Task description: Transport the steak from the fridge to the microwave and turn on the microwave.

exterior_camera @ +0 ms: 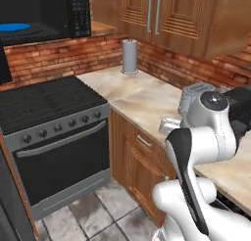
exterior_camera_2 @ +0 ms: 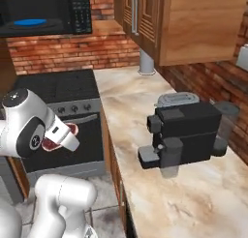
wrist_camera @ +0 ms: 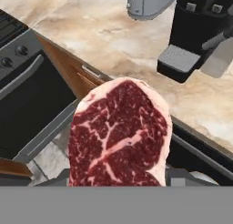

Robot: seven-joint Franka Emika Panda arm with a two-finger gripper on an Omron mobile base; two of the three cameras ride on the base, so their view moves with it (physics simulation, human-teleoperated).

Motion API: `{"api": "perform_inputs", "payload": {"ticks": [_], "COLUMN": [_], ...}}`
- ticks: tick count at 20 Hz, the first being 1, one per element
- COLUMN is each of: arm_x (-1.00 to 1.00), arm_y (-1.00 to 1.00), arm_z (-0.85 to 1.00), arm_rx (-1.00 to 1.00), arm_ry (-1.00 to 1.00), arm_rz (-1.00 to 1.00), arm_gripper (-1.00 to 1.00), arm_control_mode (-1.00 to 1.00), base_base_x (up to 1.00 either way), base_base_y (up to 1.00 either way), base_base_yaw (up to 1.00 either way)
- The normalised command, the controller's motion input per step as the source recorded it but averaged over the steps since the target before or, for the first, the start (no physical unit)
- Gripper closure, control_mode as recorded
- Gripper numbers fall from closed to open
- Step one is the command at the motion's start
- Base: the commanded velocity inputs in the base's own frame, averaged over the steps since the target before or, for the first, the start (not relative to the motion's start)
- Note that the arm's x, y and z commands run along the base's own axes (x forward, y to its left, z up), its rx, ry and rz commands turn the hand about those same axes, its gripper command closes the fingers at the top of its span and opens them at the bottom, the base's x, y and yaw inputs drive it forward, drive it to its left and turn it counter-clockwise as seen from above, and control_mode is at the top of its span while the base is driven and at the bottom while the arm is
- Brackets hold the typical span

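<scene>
One steak: red slab with white marbling (wrist_camera: 120,134), standing large and upright between the fingers in the hand view; in the right base view a red sliver of it (exterior_camera_2: 51,144) shows by the hand, in front of the oven door.
Gripper: (exterior_camera_2: 60,138) clamped on the steak, jaws held apart by the meat's width; the fingertips themselves are hidden behind the slab in the hand view.
Arm: white, bent at the elbow, its hand low in front of the stove and beside the near end of the counter.
Microwave: black box (exterior_camera: 41,14) mounted high above the stove, door open, blue plate (exterior_camera: 13,27) visible inside; keypad (exterior_camera_2: 79,12) on its right side.
Stove: black top with a row of knobs (exterior_camera: 49,100) and a dark oven door below, left of the counter.
Counter: beige marble top (exterior_camera_2: 193,193) over wooden cabinets, running from the brick wall toward the near right.
Coffee machine: black (exterior_camera_2: 186,133), standing on the counter, a grey drip tray under its spout.
Toaster: grey (exterior_camera_2: 177,99), just behind the coffee machine.
Paper roll: white, upright (exterior_camera: 130,56), at the far end of the counter against the brick wall.
Wall cabinets: wood (exterior_camera: 166,14), above the counter on the right.
</scene>
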Motion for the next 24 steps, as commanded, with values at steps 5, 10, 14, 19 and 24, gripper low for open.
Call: {"api": "perform_inputs", "payload": {"ticks": [5, 10, 14, 19, 24], "arm_x": [0.0, 0.0, 0.0, 0.0, 0.0], "arm_y": [0.0, 0.0, 0.0, 0.0, 0.0], "arm_z": [0.0, 0.0, 0.0, 0.0, 0.0], "arm_rx": [0.0, 0.0, 0.0, 0.0, 0.0], "arm_ry": [0.0, 0.0, 0.0, 0.0, 0.0], "arm_rz": [0.0, 0.0, 0.0, 0.0, 0.0], "arm_gripper": [1.0, 1.0, 1.0, 1.0, 1.0], "arm_control_mode": [1.0, 1.0, 1.0, 1.0, 1.0], "base_base_x": [0.82, 0.7, 0.53, 0.58, 0.63], "base_base_y": [0.0, 0.0, 0.0, -0.09, -0.14], "base_base_yaw": [0.53, 0.35, 0.2, 0.21, 0.28]}}
